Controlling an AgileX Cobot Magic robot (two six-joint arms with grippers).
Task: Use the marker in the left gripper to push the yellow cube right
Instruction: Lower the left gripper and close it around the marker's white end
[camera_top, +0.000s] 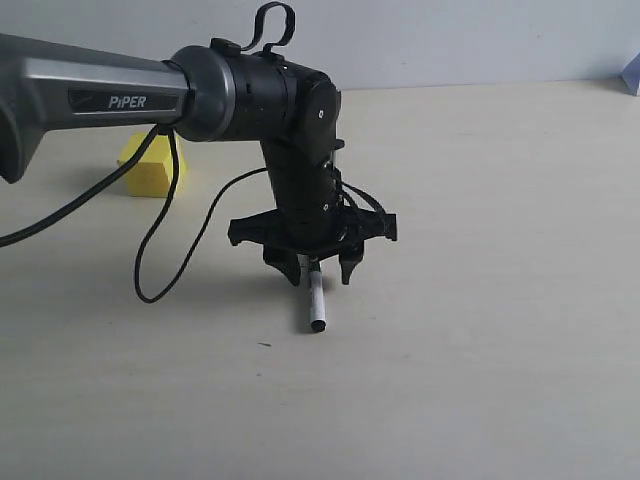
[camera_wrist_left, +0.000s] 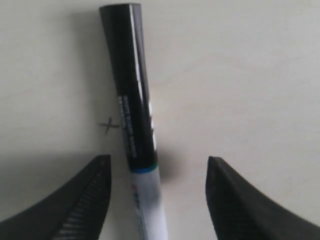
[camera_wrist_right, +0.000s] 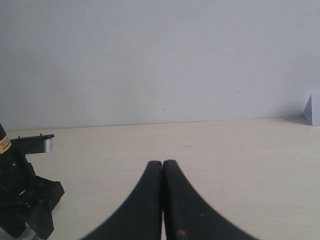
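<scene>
Well, from my seat the left gripper (camera_top: 320, 273) points straight down over the table (camera_top: 500, 380), and its fingers (camera_wrist_left: 90, 200) stand spread wide, gripping nothing. The marker (camera_top: 315, 303) lies flat on the table beneath them. In the left wrist view the marker (camera_wrist_left: 134, 100) runs up the gap between the two fingers, nearer one of them, with a sliver of bare table on either side, so I read it as touching neither. Its black cap sits beyond the fingertips and its white barrel lies back between them. A faint pencilled cross (camera_wrist_left: 107, 125) marks the table just beside the cap.

The yellow cube (camera_top: 150, 172) sits on the table behind the arm, on the left of the exterior view and well apart from the marker. The grey "PiPER" forearm (camera_top: 100, 95) hides its top corner. The loose black cable (camera_top: 165, 250) hangs across its front and sags in a loop between the cube and the gripper; I cannot tell whether the cable touches the cube.

The right gripper (camera_wrist_right: 162, 165) has its fingers pressed together with nothing between them. It looks across the table at a plain wall (camera_wrist_right: 160, 60). A pale angular object (camera_wrist_right: 313, 110) sits at the far right edge of the table, well away from everything else.
</scene>
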